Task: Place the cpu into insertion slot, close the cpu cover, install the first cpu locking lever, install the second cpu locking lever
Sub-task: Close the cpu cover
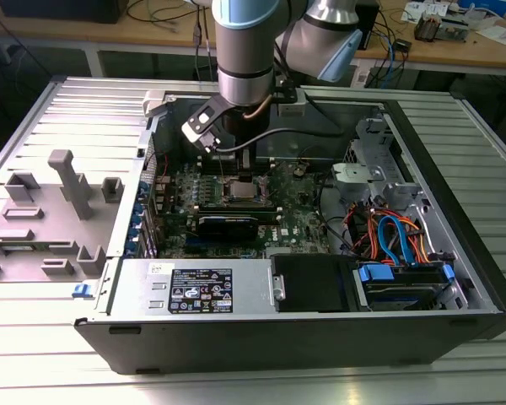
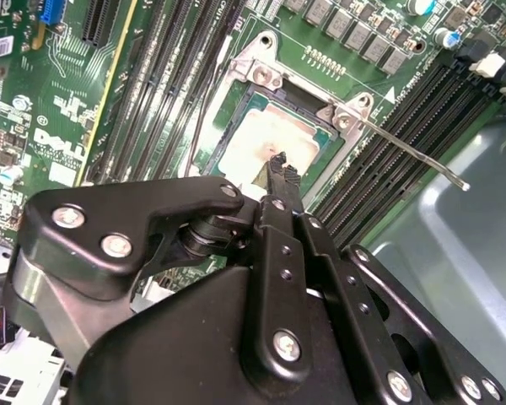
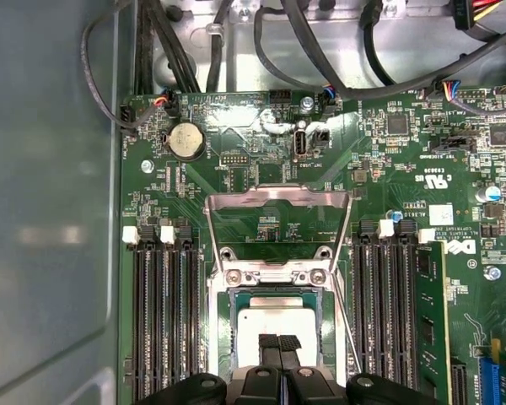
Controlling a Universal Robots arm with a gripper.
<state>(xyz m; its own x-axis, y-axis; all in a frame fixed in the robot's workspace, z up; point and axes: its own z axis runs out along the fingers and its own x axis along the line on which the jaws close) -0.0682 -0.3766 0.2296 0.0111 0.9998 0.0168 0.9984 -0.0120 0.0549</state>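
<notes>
On a ribbed metal bench, the open computer case holds the motherboard; the cpu lies in the insertion slot, just beneath the gripper, its jaws together.

The arm stands vertical in the upper middle of the exterior view, its wrist aimed straight down. The black tool points down as well, and in both wrist views its two slim fingertips are pressed together with no gap visible.

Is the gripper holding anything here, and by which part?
Nothing appears held: the gripper is shut, poised over the cpu, which lies in the insertion slot.
</notes>
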